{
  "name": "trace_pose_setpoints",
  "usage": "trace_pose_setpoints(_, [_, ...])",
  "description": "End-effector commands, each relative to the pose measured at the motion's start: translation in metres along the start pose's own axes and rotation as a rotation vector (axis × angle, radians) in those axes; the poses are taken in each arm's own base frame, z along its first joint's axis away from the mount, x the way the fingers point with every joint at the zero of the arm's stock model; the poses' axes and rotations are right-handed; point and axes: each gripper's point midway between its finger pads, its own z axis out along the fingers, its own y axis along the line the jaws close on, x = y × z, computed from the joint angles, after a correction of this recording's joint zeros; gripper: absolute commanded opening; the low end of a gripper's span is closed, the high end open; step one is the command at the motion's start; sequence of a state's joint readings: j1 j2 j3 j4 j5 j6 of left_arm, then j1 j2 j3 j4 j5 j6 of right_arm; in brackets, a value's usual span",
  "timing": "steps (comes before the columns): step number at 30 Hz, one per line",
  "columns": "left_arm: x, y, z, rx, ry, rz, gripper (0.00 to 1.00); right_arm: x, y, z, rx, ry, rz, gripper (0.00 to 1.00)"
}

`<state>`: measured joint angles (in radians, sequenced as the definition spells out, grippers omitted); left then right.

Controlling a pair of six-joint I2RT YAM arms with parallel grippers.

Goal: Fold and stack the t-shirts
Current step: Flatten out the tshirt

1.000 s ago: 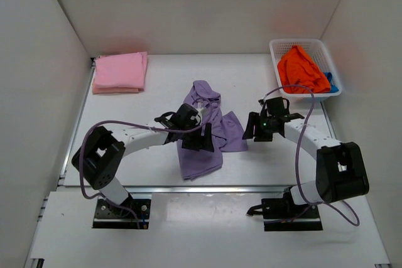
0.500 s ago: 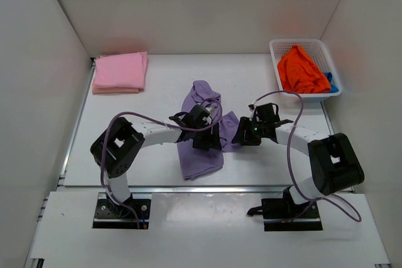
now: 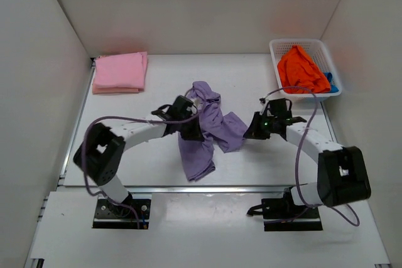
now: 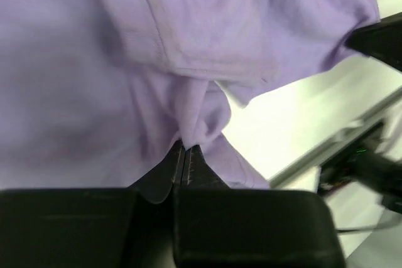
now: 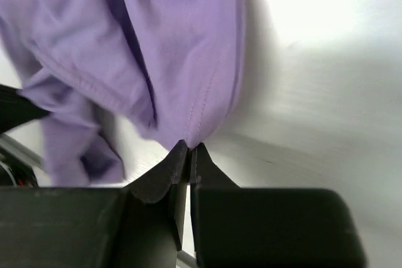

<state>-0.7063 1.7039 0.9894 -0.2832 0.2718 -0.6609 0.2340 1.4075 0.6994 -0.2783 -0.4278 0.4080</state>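
The left gripper (image 4: 184, 150) has its two fingers pressed together on a pinch of the purple t-shirt (image 3: 210, 131). In the left wrist view a small bunched fold rises straight out of the closed tips, and lavender cloth fills nearly everything beyond them. The right gripper (image 5: 188, 149) is likewise clamped on that shirt, its tips nipping a stitched fold. In its wrist view the rest of the cloth spreads away toward 11 o'clock, and bare white surface shows at 1 o'clock.

From above, with 12 o'clock at the far wall, the purple shirt lies crumpled about the middle of the table (image 3: 157, 95), between the two grippers. The left one holds a part near its middle and the right one its 3 o'clock side. A bunched part reaches toward 12 o'clock, and a longer flap trails toward 6 o'clock, near the table's front edge. How far the held parts are raised off the surface cannot be told.

The pink t-shirt (image 3: 119, 72) lies folded flat in the 10 o'clock corner, well apart from the purple one. At 2 o'clock a white lattice basket (image 3: 275, 47) sits against the right wall. It holds the heaped orange t-shirt (image 3: 301, 70), with a bit of the blue t-shirt (image 3: 331, 83) showing at its 4 o'clock corner. Plain white walls (image 3: 201, 4) close the table on three sides.
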Motion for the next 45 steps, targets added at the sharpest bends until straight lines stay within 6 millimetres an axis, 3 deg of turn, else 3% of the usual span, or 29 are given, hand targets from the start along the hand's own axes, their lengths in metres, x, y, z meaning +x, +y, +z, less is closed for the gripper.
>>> trace_pose_setpoints(1, [-0.056,0.001,-0.076,0.019,-0.207,0.014,0.00,-0.053,0.010,-0.047,-0.020,-0.183,-0.055,0.01])
trace_pose_setpoints(3, [-0.071,0.017,-0.111,0.026,-0.278,-0.012,0.00,-0.074,0.002,-0.075,-0.011,-0.287,-0.020,0.00])
trace_pose_setpoints(4, [-0.083,0.033,-0.133,0.021,-0.343,-0.057,0.00,-0.073,-0.002,-0.081,-0.006,-0.299,0.006,0.00])
trace_pose_setpoints(6, [-0.094,0.072,-0.179,-0.023,-0.457,-0.123,0.00,-0.089,-0.018,-0.111,0.025,-0.413,0.048,0.00])
trace_pose_setpoints(8, [-0.094,0.103,-0.205,-0.107,-0.517,-0.151,0.00,-0.092,-0.034,-0.125,0.060,-0.469,0.094,0.00])
trace_pose_setpoints(10, [-0.092,0.120,-0.220,-0.203,-0.536,-0.139,0.00,-0.094,-0.045,-0.139,0.093,-0.509,0.099,0.00])
trace_pose_setpoints(13, [-0.085,0.128,-0.224,-0.292,-0.506,-0.094,0.00,-0.093,-0.062,-0.151,0.182,-0.536,0.121,0.00])
trace_pose_setpoints(20, [-0.079,0.147,-0.228,-0.363,-0.509,-0.116,0.00,-0.093,-0.095,-0.203,0.352,-0.667,0.190,0.00])
trace_pose_setpoints(22, [-0.075,0.155,-0.225,-0.392,-0.487,-0.117,0.00,-0.090,-0.104,-0.211,0.394,-0.671,0.213,0.00])
trace_pose_setpoints(25, [-0.060,0.168,-0.214,-0.433,-0.415,-0.119,0.00,-0.079,-0.115,-0.197,0.417,-0.596,0.232,0.00])
trace_pose_setpoints(28, [-0.054,0.189,-0.214,-0.516,-0.380,-0.116,0.00,-0.067,-0.102,-0.163,0.396,-0.429,0.164,0.00])
trace_pose_setpoints(30, [-0.055,0.196,-0.217,-0.537,-0.367,-0.113,0.13,-0.058,-0.098,-0.146,0.392,-0.333,0.141,0.00])
trace_pose_setpoints(32, [-0.055,0.203,-0.224,-0.575,-0.361,-0.115,0.69,-0.044,-0.094,-0.130,0.379,-0.257,0.133,0.00])
trace_pose_setpoints(35, [-0.060,0.184,-0.222,-0.520,-0.377,-0.084,0.81,-0.038,-0.086,-0.120,0.335,-0.254,0.123,0.00])
trace_pose_setpoints(39, [-0.067,0.113,-0.207,-0.212,-0.395,-0.062,0.80,-0.034,-0.085,-0.113,0.300,-0.233,0.137,0.00])
trace_pose_setpoints(42, [-0.058,0.065,-0.179,-0.076,-0.341,-0.018,0.81,-0.033,-0.083,-0.108,0.297,-0.217,0.125,0.00])
trace_pose_setpoints(43, [-0.048,0.053,-0.160,-0.061,-0.286,-0.003,0.81,-0.030,-0.082,-0.104,0.296,-0.205,0.125,0.00])
trace_pose_setpoints(44, [-0.050,0.044,-0.155,-0.042,-0.285,0.014,0.82,-0.031,-0.076,-0.103,0.272,-0.210,0.124,0.00])
trace_pose_setpoints(45, [-0.037,0.042,-0.137,-0.028,-0.217,-0.004,0.87,-0.032,-0.074,-0.100,0.258,-0.213,0.124,0.00])
